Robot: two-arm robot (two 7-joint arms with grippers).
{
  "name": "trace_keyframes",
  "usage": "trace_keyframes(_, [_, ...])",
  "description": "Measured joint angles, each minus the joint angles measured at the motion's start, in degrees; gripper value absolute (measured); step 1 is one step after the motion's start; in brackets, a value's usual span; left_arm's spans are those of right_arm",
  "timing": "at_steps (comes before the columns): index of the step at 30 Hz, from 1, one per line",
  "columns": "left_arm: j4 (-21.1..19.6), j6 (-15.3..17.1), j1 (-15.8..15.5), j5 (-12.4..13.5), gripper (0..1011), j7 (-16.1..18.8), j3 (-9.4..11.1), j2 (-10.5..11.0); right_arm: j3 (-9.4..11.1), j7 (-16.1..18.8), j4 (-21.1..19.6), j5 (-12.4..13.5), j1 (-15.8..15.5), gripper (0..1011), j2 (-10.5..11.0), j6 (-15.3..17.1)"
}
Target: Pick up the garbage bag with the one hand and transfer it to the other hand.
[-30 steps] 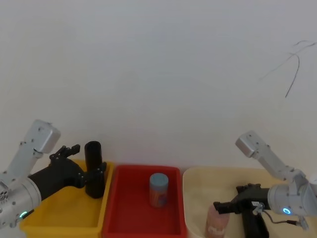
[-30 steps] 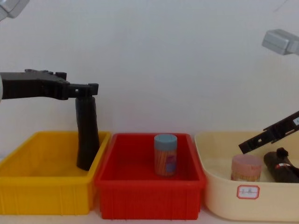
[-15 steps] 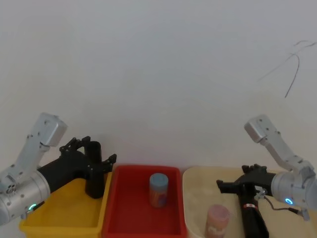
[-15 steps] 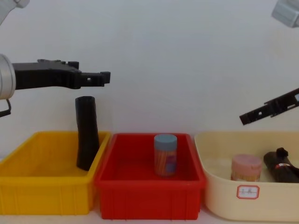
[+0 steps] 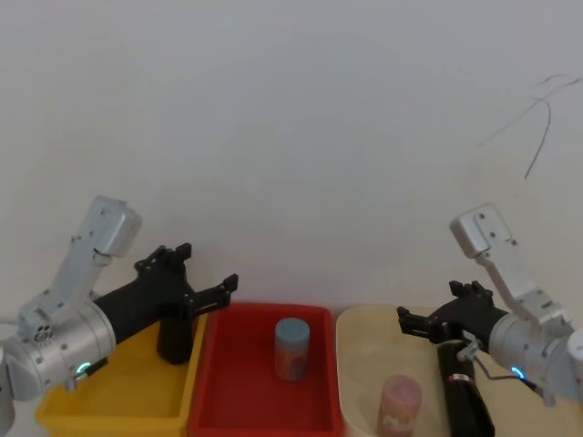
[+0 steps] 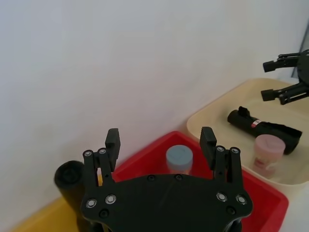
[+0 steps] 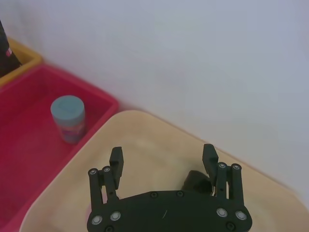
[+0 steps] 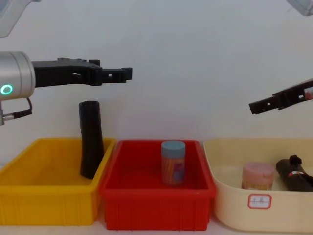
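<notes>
The garbage bag point(image 5: 465, 393), a short black roll with a red-and-white band, lies in the beige bin point(image 5: 363, 320) at the right; it also shows in the chest view point(image 8: 295, 174) and the left wrist view point(image 6: 263, 128). My right gripper point(image 5: 424, 306) hovers open above that bin point(image 8: 230, 205), over the bag's far end, with nothing held point(image 7: 162, 152). Open and empty, my left gripper point(image 5: 208, 268) hangs in the air point(image 8: 125, 74) above the seam between the yellow and red bins point(image 6: 160, 135).
A taller black roll point(image 8: 91, 146) leans upright in the yellow bin point(image 8: 49, 200). A blue-lidded jar point(image 8: 173, 162) stands in the red bin point(image 8: 156, 196). A pink jar point(image 8: 257, 176) sits beside the bag in the beige bin.
My left gripper has drawn away from the tall roll, risen and moved right toward the middle. The right gripper has lifted up out of the beige bin.
</notes>
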Motion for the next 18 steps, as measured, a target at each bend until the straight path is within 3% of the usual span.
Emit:
trace_keyframes(8, [1.42, 0.71, -1.36, -1.03, 1000, -0.96, 1.16, -1.25, 0.07, -2.97, -2.06, -1.52, -2.38, 1001, -1.40, -2.86])
trace_keyframes(18, [2.48, 1.32, -2.36, -1.73, 1000, -1.56, 2.36, -2.28, -0.29, -4.28, -4.09, -2.72, -3.98, 1000, -2.09, -4.33])
